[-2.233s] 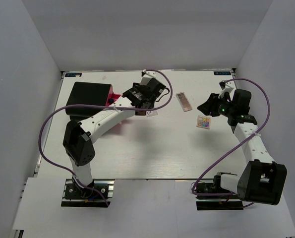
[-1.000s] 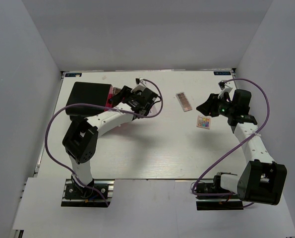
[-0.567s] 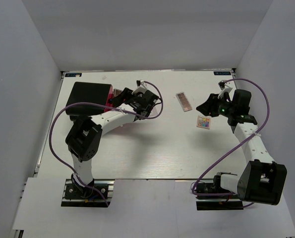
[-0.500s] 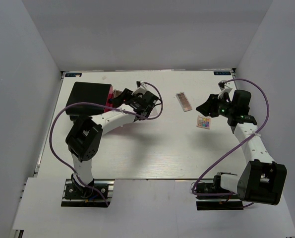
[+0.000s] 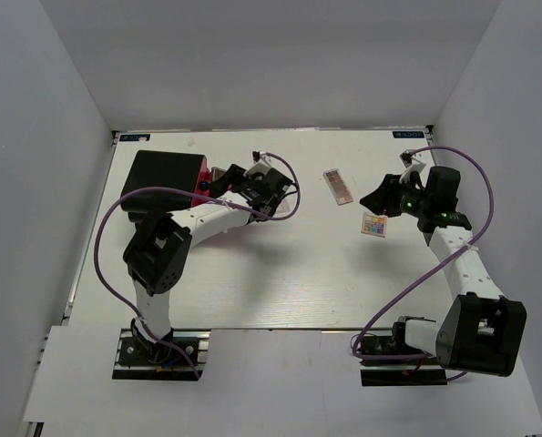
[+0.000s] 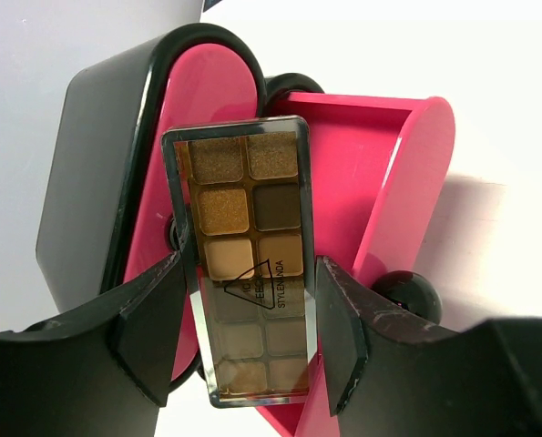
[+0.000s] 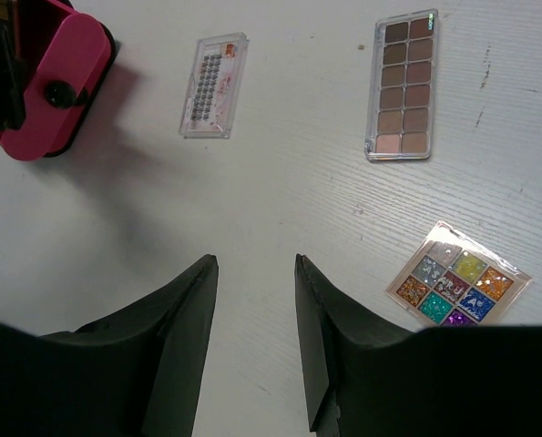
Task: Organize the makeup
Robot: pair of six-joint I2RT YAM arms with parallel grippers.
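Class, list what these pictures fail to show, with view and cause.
The pink tray: left wrist view, partly covered by the gripped eyeshadow palette.
The black-and-pink case: right wrist view, cut off at the top-left corner.
The flat packet: right wrist view, print too small to read.

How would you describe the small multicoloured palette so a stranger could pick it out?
On the right half of the white table, near the right gripper, two palettes lie flat. The small square palette is the one nearer the arms' bases. Unlike the long brown eyeshadow palette behind it, it is square, with a grid of glittery multicoloured pans.
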